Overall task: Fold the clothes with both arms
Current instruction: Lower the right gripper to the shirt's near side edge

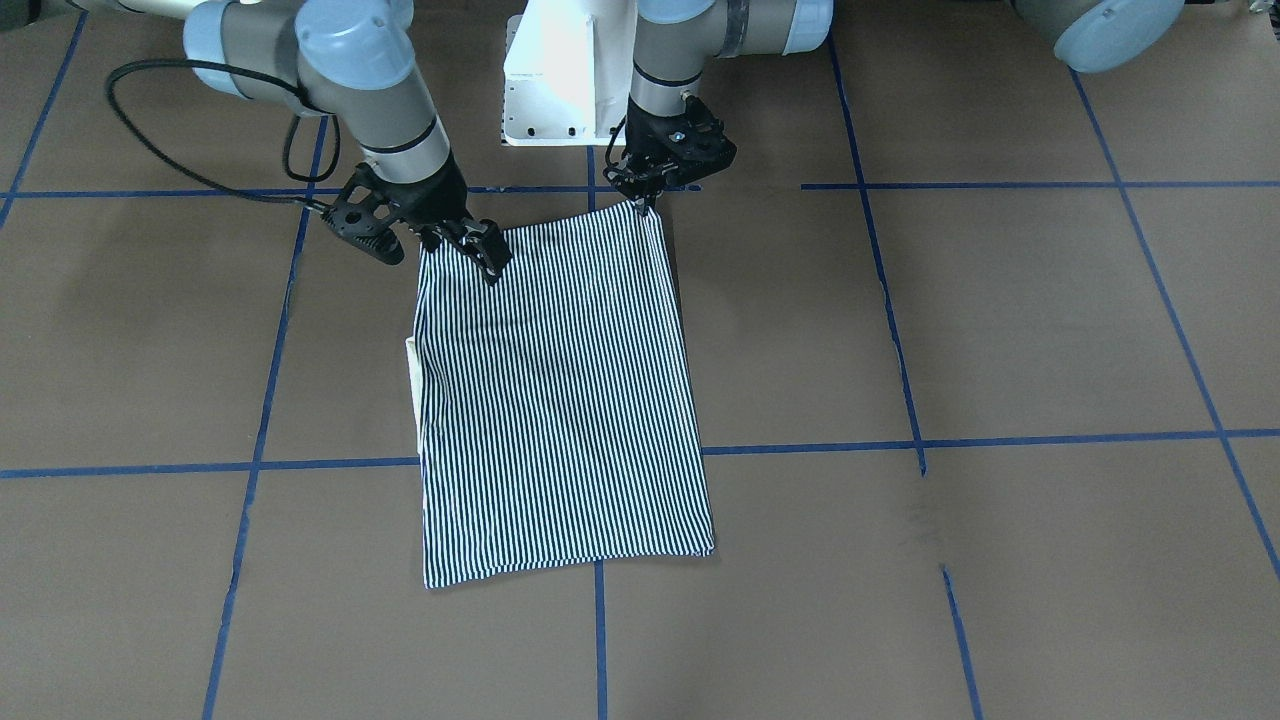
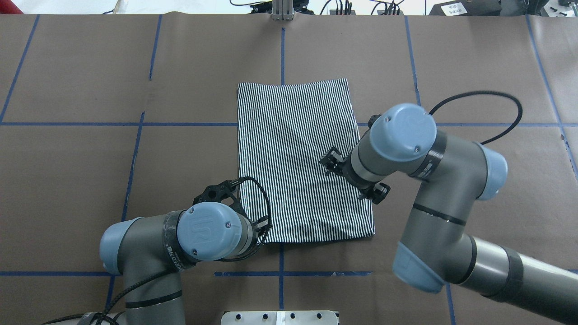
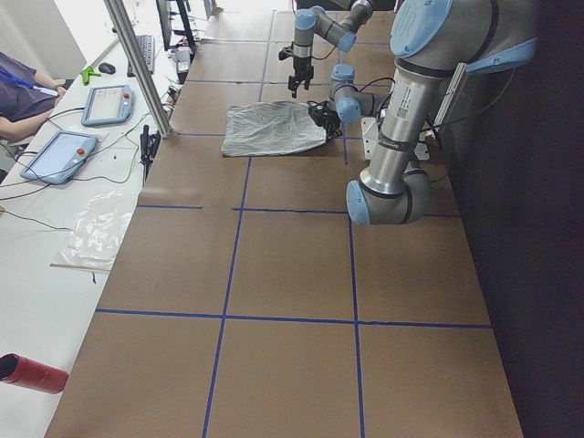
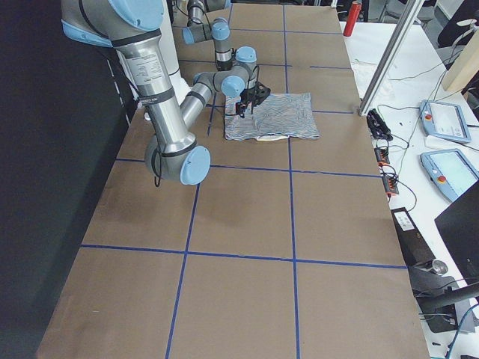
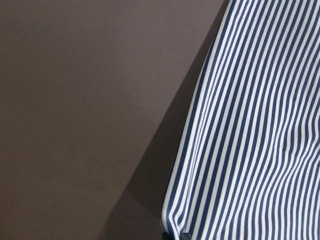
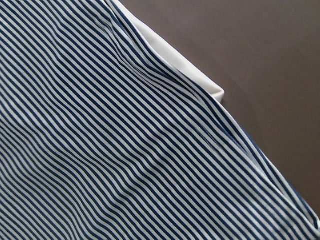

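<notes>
Lying mid-counter (image 1: 1000, 320), the folded striped polo shirt (image 1: 560, 400) has one robot-side corner clamped by left fingers (image 1: 643, 203), with right fingers (image 1: 470, 243) open above it.

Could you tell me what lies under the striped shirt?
A cream edge, probably the collar, pokes out from under the shirt, which rests on the brown table. Whatever else is folded underneath is covered.
</notes>
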